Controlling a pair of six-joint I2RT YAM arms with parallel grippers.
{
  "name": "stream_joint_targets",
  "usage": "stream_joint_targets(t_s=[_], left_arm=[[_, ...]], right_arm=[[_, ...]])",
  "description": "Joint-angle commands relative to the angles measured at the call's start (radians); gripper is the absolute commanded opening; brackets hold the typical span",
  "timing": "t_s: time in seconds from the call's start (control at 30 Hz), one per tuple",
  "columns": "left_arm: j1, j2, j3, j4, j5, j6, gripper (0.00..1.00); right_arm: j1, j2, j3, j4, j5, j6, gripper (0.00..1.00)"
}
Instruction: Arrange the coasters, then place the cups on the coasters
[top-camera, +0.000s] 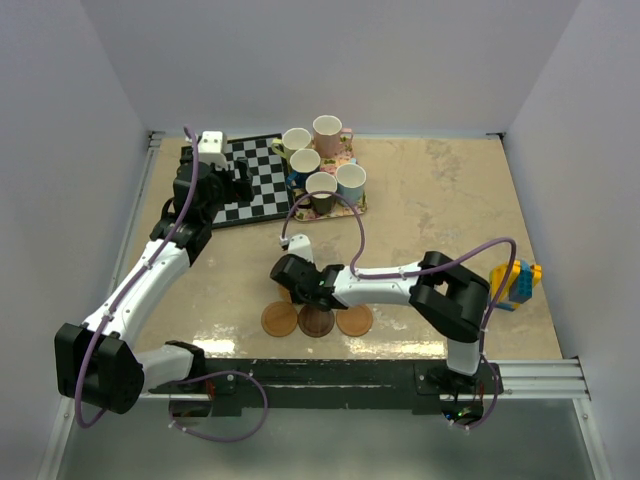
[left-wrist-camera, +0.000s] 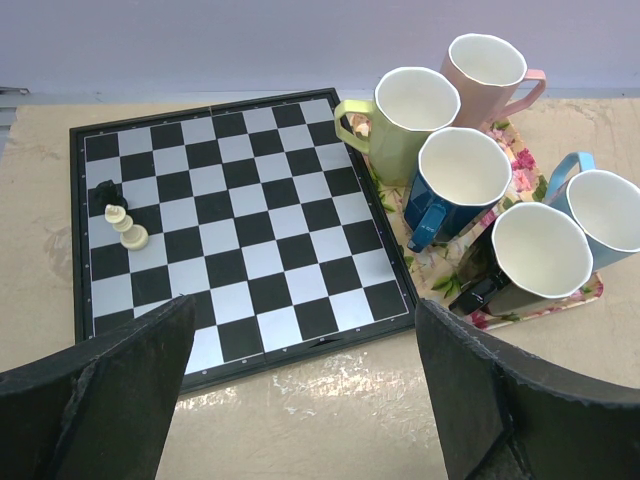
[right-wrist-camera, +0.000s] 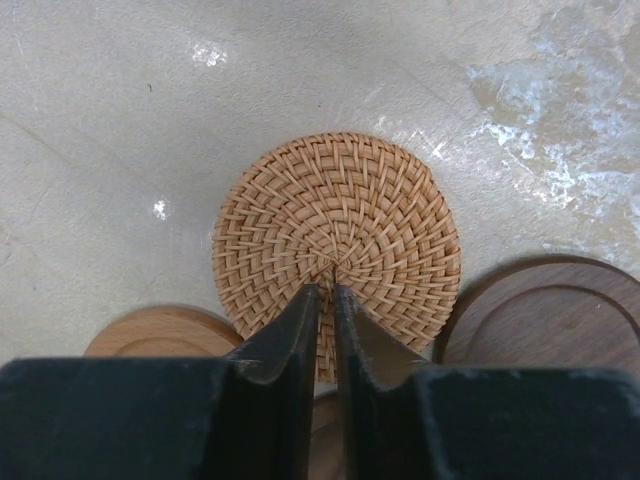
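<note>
Left fingers (left-wrist-camera: 110, 400) wide apart, right fingers (right-wrist-camera: 290, 345) barely parted, five cups (left-wrist-camera: 455, 178), five coasters (right-wrist-camera: 335, 220) visible

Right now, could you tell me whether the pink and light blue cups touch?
Apart: left wrist view shows tray between pink cup and light blue cup.

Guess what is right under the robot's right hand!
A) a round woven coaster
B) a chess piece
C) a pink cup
A: in the right wrist view, the right hand points down at a slant over the round woven coaster, which lies flat on the table.
</note>
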Motion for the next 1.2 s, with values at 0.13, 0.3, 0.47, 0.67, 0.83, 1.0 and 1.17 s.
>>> stream_joint_targets(t_s=[0.13, 0.3, 0.47, 0.67, 0.83, 1.0, 1.17], left_arm=[[-0.003, -0.010, -0.002, 0.046, 0.012, -0.001, 0.95], [-0.003, -0.013, -0.002, 0.045, 0.010, -0.001, 0.96], [-0.003, -0.018, -0.003, 0.048, 0.007, 0.001, 0.96], [-0.003, -0.020, -0.002, 0.048, 0.005, 0.005, 0.96], [-0.003, -0.023, -0.004, 0.050, 0.012, 0.005, 0.96], [-0.003, -0.018, 0.000, 0.050, 0.038, -0.001, 0.96], [-0.003, -0.015, 0.003, 0.048, 0.044, 0.004, 0.96]], right_arm=[[-0.001, -0.145, 0.104, -0.070, 0.047, -0.062, 0.28], [-0.049, -0.234, 0.156, -0.122, 0.079, -0.126, 0.39], [-0.190, -0.321, 0.183, -0.108, 0.036, -0.224, 0.48], [-0.359, -0.300, 0.261, -0.101, -0.019, -0.293, 0.63], [-0.435, -0.216, 0.344, -0.081, -0.041, -0.283, 0.67], [-0.446, -0.101, 0.459, -0.042, -0.004, -0.414, 0.69], [-0.529, -0.032, 0.524, -0.013, -0.181, -0.577, 0.67]])
